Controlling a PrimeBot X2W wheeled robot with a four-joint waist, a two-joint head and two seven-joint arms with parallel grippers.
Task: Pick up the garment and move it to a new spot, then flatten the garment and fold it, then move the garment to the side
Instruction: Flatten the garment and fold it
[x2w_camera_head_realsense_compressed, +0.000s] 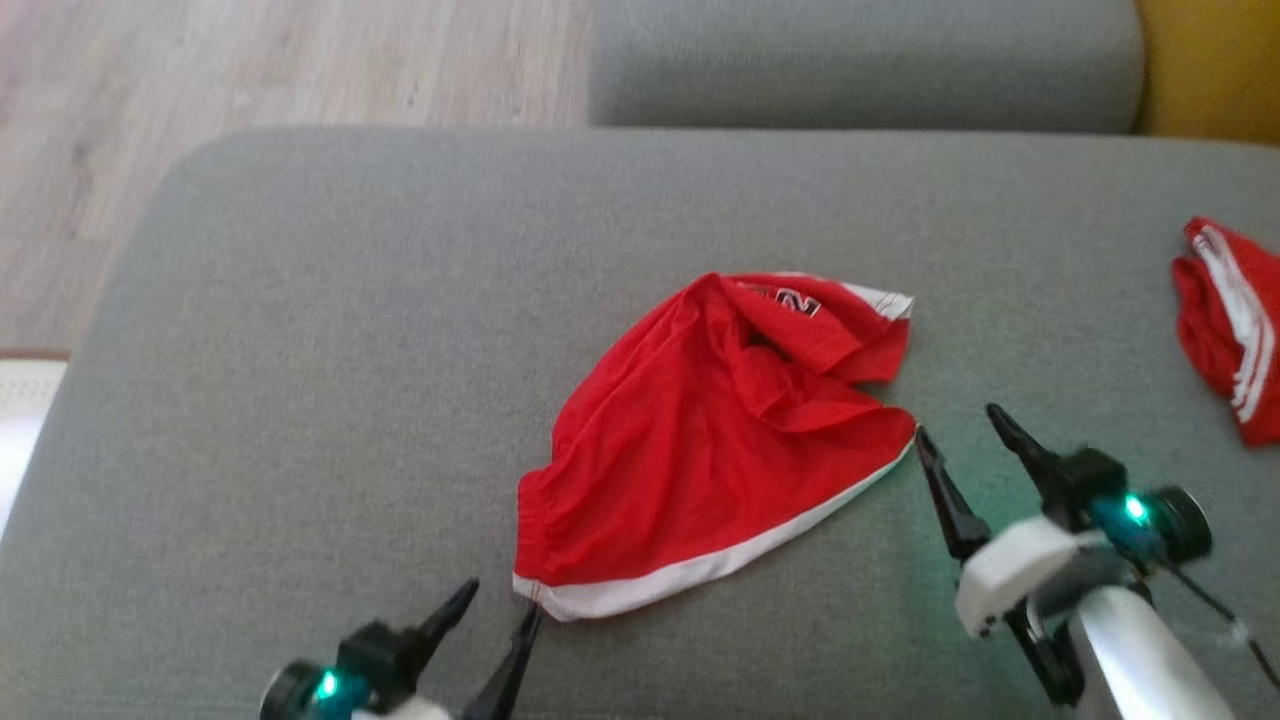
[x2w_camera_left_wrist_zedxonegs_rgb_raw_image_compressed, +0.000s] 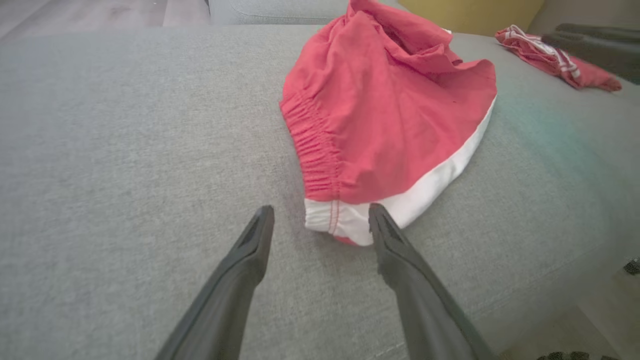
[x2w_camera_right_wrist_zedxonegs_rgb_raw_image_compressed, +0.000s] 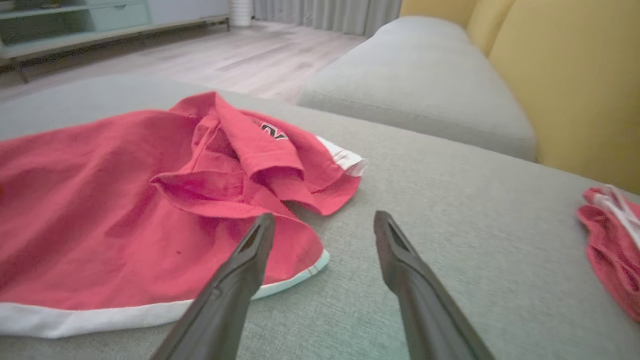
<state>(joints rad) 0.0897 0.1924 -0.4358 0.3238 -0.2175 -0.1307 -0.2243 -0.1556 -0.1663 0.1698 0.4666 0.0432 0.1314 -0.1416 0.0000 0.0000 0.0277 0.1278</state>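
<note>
Head camera looks steeply down on a grey sofa cushion (x2w_camera_head_realsense_compressed: 300, 350). Left wrist camera sits low at the red garment's (x2w_camera_head_realsense_compressed: 700, 450) 7 o'clock, facing 1 o'clock; right wrist camera sits low at 4 o'clock, facing 11 o'clock. All three views share the garment, with both wrist views close to it.

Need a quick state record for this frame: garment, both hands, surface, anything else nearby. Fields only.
surface: grey cushion
target: red garment, white trim, lying crumpled, upper part bunched
left hand: open, fingers either side of the garment's near white corner, not closed on it
right hand: open, empty, fingertips beside the garment's right-hand corner
other: second red garment, white stripes, lying apart at the robot's right
stage: garment neither flattened nor folded yet
</note>
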